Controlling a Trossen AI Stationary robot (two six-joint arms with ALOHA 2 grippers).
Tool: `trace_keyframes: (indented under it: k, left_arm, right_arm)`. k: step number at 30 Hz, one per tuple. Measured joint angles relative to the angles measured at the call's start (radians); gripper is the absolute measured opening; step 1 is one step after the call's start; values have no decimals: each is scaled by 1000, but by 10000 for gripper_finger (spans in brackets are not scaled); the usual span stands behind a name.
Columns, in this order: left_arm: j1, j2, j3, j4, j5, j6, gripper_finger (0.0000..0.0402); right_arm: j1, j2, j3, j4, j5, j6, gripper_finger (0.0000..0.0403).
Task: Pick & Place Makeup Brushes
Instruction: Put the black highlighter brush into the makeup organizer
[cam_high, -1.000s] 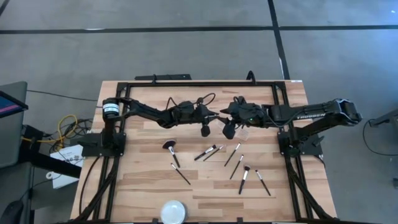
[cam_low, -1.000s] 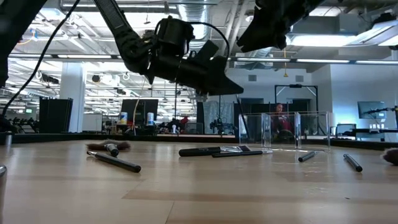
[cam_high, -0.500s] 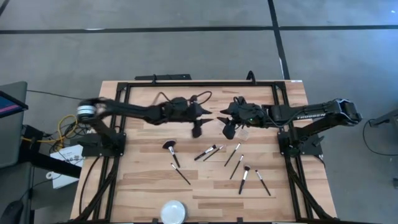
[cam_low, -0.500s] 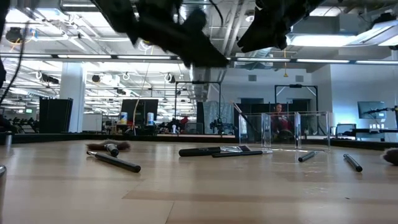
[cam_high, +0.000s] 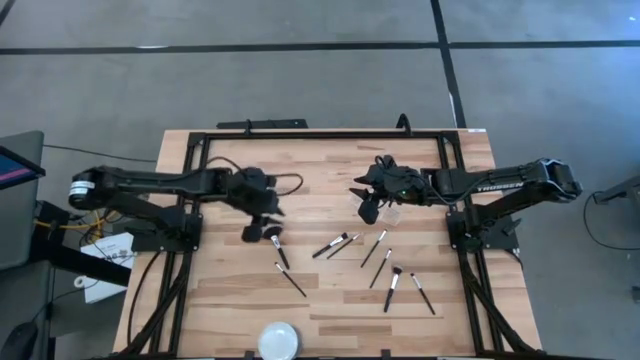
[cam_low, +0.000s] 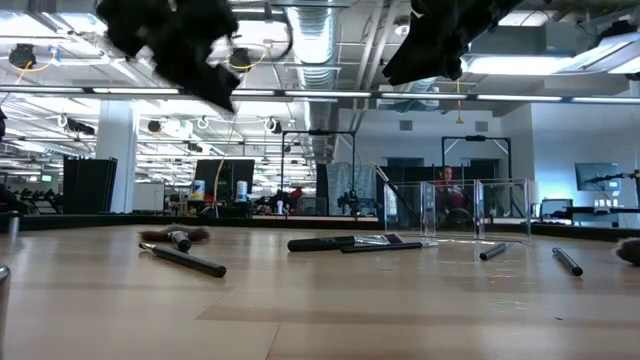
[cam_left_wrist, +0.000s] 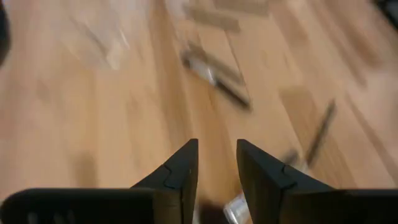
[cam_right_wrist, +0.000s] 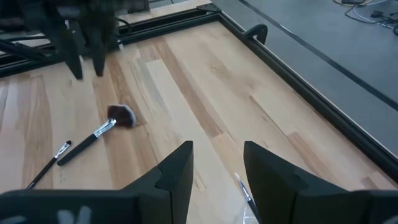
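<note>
Several slender makeup brushes lie flat on the wooden table (cam_high: 230, 300). One has a fluffy reddish-brown head (cam_high: 273, 236) (cam_right_wrist: 121, 115); others lie at mid-table (cam_high: 335, 245) and toward the right (cam_high: 392, 288). My left gripper (cam_high: 250, 234) (cam_left_wrist: 217, 165) hangs open above the table, just left of the fluffy brush, with nothing between its fingers. My right gripper (cam_high: 368, 212) (cam_right_wrist: 217, 162) hangs open and empty beside the clear holder (cam_low: 455, 210), which stands on the table. A thin dark stick (cam_low: 384, 183) leans at the holder's end.
A round white dish (cam_high: 278, 340) sits at the near edge. A black frame (cam_high: 320, 134) runs along the table's far edge and down both sides by the arm bases. Bare wood lies at the near left and near right.
My left gripper has drawn away from the holder and my right gripper at mid-table. It has gone toward the table's left edge and a little toward the near edge, rising, and now hangs beside the fluffy brush. The brushes have not moved.
</note>
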Motion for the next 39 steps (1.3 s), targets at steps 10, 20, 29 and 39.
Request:
trace_keyframes:
  k: [10, 20, 29, 39]
  left_arm:
    - [-6, -6, -176, 27, -1, -1, 146]
    - [-171, 50, -311, 299, -99, 16, 186]
    - [-188, 186, -391, 538, -181, 41, 187]
    - [-148, 319, -387, 620, -123, 48, 179]
  right_arm:
    - [0, 0, 0, 45, 0, 44, 127]
    - [0, 0, 0, 98, 0, 84, 127]
    - [0, 65, 0, 168, 0, 86, 127]
    - [-27, 210, 0, 401, -8, -53, 127]
